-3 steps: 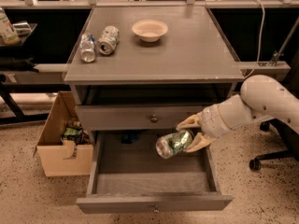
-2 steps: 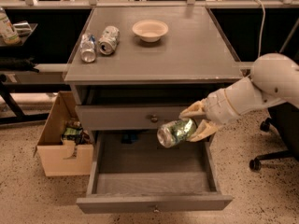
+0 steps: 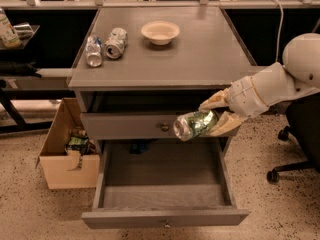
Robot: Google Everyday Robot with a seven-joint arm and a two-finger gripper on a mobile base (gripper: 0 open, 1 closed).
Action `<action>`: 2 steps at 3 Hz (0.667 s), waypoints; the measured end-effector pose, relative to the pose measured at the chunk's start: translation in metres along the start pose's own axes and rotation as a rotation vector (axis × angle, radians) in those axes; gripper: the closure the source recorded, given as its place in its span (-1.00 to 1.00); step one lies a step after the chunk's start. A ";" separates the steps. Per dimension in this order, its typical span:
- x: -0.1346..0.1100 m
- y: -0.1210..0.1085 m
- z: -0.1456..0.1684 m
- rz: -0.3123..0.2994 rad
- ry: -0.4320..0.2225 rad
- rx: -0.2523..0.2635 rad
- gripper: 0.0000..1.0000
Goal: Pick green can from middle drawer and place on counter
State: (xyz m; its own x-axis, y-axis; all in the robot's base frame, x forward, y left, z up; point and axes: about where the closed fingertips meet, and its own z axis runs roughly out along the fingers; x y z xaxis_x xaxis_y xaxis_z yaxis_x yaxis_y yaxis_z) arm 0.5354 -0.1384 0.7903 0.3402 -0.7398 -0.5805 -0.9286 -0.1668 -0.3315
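While the drawer (image 3: 165,217) stands pulled out over speckled floor (image 3: 40,214), the gripper (image 3: 214,117) at right holds the green can (image 3: 196,125) clamped sideways above it, below the counter (image 3: 205,51). Counter carries two silver cans (image 3: 93,50) far left, bowl (image 3: 160,32) far centre; cardboard box (image 3: 62,166) on floor, left.

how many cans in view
3. Two silver-white cans lie at the left of the counter; the gripper holds the green can over the open middle drawer. The cardboard box may hide more.
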 end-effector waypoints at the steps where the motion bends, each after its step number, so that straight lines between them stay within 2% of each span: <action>1: 0.001 -0.016 -0.017 0.053 -0.024 0.032 1.00; 2: 0.008 -0.056 -0.056 0.172 -0.065 0.132 1.00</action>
State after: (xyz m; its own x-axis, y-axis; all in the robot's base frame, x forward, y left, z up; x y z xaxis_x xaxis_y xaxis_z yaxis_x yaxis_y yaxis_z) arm 0.5821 -0.1713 0.8457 0.1913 -0.7055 -0.6824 -0.9476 0.0484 -0.3158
